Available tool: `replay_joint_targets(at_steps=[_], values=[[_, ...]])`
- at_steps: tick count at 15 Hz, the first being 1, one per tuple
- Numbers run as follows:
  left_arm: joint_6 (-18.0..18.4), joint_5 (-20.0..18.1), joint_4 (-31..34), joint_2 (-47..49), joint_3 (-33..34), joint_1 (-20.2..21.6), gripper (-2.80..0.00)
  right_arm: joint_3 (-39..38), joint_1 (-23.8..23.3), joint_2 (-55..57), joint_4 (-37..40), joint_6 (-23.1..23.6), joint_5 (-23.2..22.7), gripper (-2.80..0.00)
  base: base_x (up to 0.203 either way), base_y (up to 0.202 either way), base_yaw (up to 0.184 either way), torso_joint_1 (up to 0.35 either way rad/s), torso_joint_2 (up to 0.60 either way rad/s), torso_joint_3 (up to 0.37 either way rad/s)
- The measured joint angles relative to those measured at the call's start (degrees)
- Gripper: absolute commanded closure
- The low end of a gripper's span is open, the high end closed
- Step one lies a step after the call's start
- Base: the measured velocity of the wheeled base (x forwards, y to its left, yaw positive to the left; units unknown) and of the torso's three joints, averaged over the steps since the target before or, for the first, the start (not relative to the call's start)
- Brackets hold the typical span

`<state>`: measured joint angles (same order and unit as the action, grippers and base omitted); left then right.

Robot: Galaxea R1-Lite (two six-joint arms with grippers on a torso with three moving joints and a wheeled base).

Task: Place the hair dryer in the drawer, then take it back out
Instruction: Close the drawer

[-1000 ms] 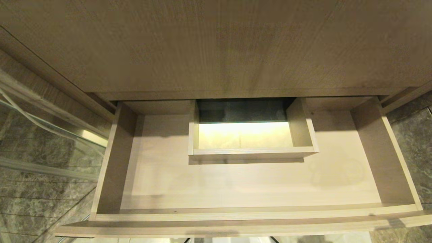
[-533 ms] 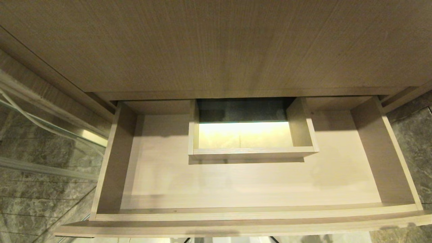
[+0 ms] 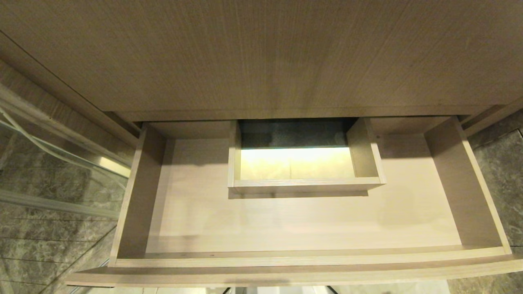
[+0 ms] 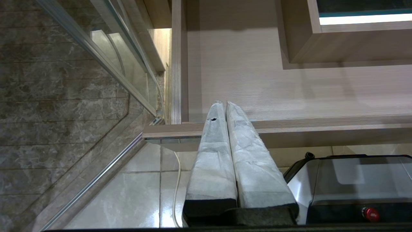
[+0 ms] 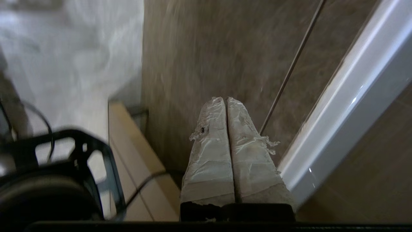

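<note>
You have one drawer (image 3: pixel 286 220) pulled wide open under the wood-grain cabinet front (image 3: pixel 261 57), and its pale floor holds only the boxed cut-out (image 3: pixel 306 183) at mid-back. The hair dryer shows in none of your views. Grey marble tiles (image 3: pixel 41 241) flank the cabinet. Your left end effector (image 4: pixel 224 103) hangs closed over the drawer's front edge, gripping nothing; your right end effector (image 5: pixel 225 99) is closed and empty beside a marble wall (image 5: pixel 219 48).
</note>
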<state>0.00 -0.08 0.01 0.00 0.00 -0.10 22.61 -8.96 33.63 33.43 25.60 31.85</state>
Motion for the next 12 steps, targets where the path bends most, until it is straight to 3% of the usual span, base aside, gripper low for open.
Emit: replay_joint_targets(at_steps=[4, 6, 9, 12], values=[[0.0, 0.0, 0.0, 0.0, 0.0, 0.0, 0.00, 4.0, -2.3, 12.8, 2.9, -0.2, -0.9, 0.00, 0.000, 0.000, 0.000, 0.000, 0.00, 0.000], [0.0, 0.0, 0.0, 0.0, 0.0, 0.0, 0.00, 6.2, -3.2, 17.3, 1.9, -1.9, -3.8, 0.00, 0.000, 0.000, 0.000, 0.000, 0.00, 0.000], [0.0, 0.0, 0.0, 0.0, 0.0, 0.0, 0.00, 10.6, -4.0, 28.3, -3.9, -5.5, -11.0, 0.00, 0.000, 0.000, 0.000, 0.000, 0.00, 0.000], [0.0, 0.0, 0.0, 0.0, 0.0, 0.0, 0.00, 14.4, -4.4, 40.2, -13.3, -6.8, -15.1, 0.00, 0.000, 0.000, 0.000, 0.000, 0.00, 0.000]])
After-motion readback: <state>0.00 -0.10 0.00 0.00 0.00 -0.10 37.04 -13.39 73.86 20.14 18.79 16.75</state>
